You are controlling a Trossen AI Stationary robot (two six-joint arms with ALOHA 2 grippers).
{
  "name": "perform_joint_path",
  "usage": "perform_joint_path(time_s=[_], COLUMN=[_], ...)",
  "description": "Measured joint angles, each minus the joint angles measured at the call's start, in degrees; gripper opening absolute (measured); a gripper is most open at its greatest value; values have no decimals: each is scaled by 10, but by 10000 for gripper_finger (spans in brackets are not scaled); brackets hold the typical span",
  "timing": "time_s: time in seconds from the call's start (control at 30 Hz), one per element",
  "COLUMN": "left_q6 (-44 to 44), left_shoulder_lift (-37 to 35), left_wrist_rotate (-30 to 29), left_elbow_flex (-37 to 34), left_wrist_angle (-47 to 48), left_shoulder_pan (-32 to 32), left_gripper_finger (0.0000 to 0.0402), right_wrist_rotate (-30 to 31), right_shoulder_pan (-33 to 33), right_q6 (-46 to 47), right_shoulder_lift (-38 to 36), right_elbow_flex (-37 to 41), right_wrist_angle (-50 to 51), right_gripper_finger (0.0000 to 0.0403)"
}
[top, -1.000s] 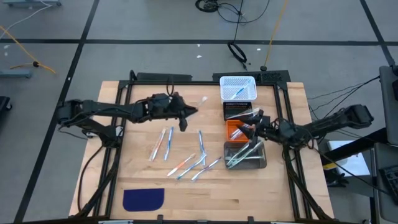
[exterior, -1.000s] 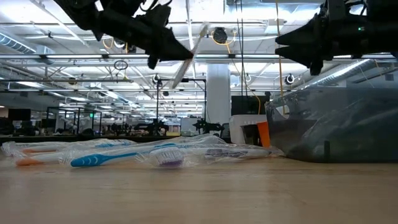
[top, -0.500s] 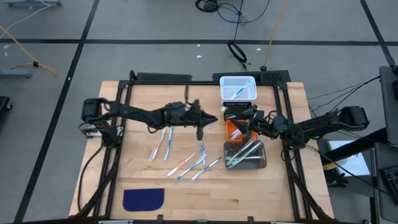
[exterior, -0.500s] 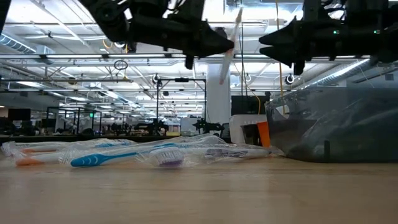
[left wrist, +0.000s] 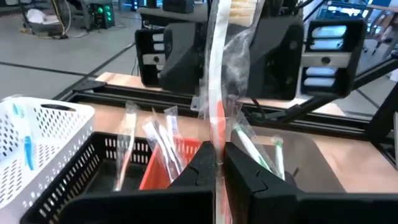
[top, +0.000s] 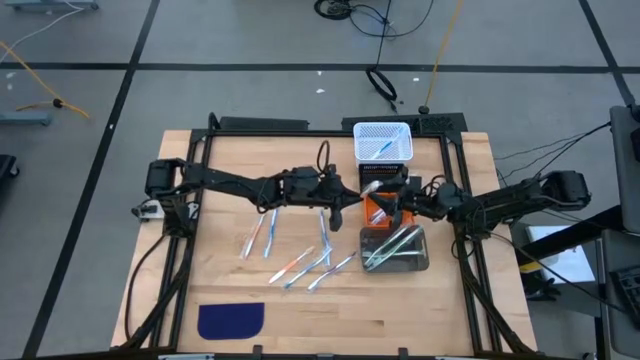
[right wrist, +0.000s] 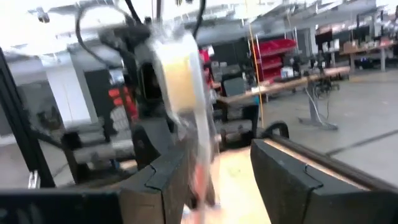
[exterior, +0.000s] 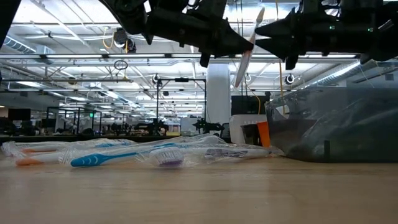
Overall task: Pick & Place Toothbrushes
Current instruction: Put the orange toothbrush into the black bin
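My left gripper (top: 350, 203) reaches in from the table's left and is shut on a toothbrush (exterior: 244, 62) in a clear wrapper, high up just left of the orange bin (top: 377, 212). My right gripper (top: 392, 203) faces it from the right and is open. The brush's bristle head (right wrist: 180, 74) stands close by its fingers. Several more toothbrushes (top: 296, 263) lie flat on the wood at mid-table. Others stand in the black bin (top: 385, 178) or lie in the clear bin (top: 395, 250), and one lies in the white basket (top: 383, 142). My left gripper pinches the toothbrush's handle (left wrist: 217, 146) about mid-length between its two fingers, wrapper and all. The fingers come level from the table's left and lie across the handle. The brush stands steeply in the air, head (left wrist: 241, 7) up, clear of table and bins. My right gripper: I cannot tell whether a finger (right wrist: 163, 180) touches the brush.
A dark blue cloth patch (top: 231, 320) lies near the front left. The bins stand in a column at the right of centre. A black frame rail (top: 300, 130) runs round the board. Bare wood shows at the front middle.
My left gripper has carried the toothbrush toward the table's right edge, from near the table's middle to just left of the bins, staying shut. The brush has stayed steep and clear of the table. My right gripper has edged a little toward the left gripper.
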State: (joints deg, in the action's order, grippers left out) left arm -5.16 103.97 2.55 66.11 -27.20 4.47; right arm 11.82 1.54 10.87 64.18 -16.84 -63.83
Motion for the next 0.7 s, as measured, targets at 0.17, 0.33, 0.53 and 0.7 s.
perform_joint_path(time_s=[0.17,0.33,0.53,0.7], left_q6=[-1,0,-5,-5], left_shoulder_lift=[0,1,1,0], left_wrist_rotate=[-11,-12,-10,-22], left_elbow_flex=[0,-1,-1,-1], left_wrist_angle=[9,5,9,9], left_shoulder_pan=[1,-3,-4,-3], left_gripper_finger=[4,3,8,8], right_wrist_rotate=[-17,-16,-12,-11], right_shoulder_pan=[0,0,-4,-4], right_q6=[0,-12,-35,-42], right_shoulder_lift=[0,0,0,0], right_elbow_flex=[-11,-27,-30,-30], right_wrist_angle=[-12,5,8,9], right_gripper_finger=[144,104,14,11])
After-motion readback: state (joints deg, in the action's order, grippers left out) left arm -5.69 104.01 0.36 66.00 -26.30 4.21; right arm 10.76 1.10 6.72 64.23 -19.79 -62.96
